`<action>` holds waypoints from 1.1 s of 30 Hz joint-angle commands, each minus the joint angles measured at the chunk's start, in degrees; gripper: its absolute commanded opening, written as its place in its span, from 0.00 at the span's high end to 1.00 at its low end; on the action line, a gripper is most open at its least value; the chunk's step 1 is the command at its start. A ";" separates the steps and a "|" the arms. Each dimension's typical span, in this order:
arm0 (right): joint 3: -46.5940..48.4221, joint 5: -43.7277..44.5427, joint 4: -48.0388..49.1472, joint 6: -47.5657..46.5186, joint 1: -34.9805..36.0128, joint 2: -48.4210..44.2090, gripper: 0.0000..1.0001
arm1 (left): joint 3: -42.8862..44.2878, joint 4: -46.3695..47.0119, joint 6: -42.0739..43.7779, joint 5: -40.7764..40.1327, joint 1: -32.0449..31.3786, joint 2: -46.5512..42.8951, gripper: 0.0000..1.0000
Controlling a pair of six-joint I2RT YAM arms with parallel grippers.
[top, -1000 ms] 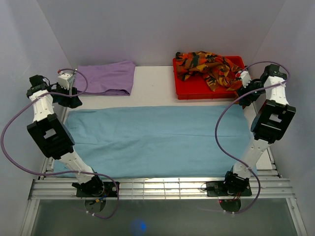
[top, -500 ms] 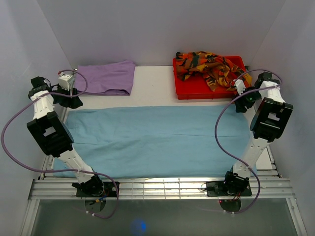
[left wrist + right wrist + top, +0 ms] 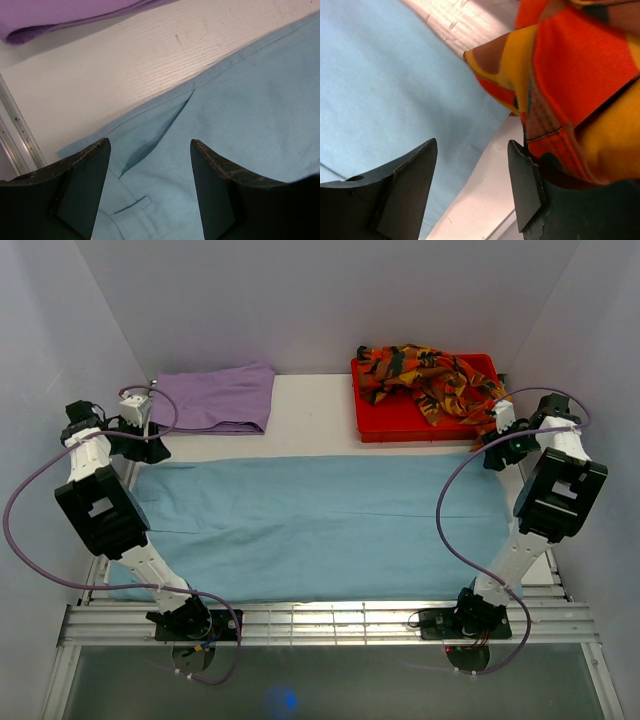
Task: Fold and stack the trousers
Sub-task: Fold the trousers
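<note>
We see the blue trousers (image 3: 320, 525) spread flat across the near part of the table (image 3: 310, 415), reaching from the left side to the right, with one long crease running along them. The lilac trousers (image 3: 215, 398) lie folded at the far left, with a strip of bare table between them and the blue pair. The patterned trousers (image 3: 425, 375) sit bunched in a red tray (image 3: 400, 428) at the far right, and a fold of them spills over the tray's near right corner. Our left gripper (image 3: 148, 146) hovers above the far left corner of the blue trousers, its fingers spread apart and holding nothing. Between them we make out the waist edge, a pocket slit and a belt loop. Our right gripper (image 3: 472, 144) hangs over the far right corner of the blue trousers, just beside the tray, also spread apart and empty. The spilled patterned fold lies close to one of its fingers, but we cannot tell whether they touch.
</note>
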 commanded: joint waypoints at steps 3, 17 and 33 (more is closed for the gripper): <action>1.35 -3.46 6.76 8.27 -0.77 2.86 0.35 | 1.93 2.17 -1.57 2.13 0.88 -0.08 0.24; 0.13 -14.61 8.71 12.41 -1.38 2.01 0.82 | 5.70 1.64 -2.10 2.39 4.74 3.87 0.25; -2.16 -16.29 -9.57 -6.31 -4.46 -10.31 0.92 | 16.86 -13.55 24.25 -0.17 5.54 12.04 0.35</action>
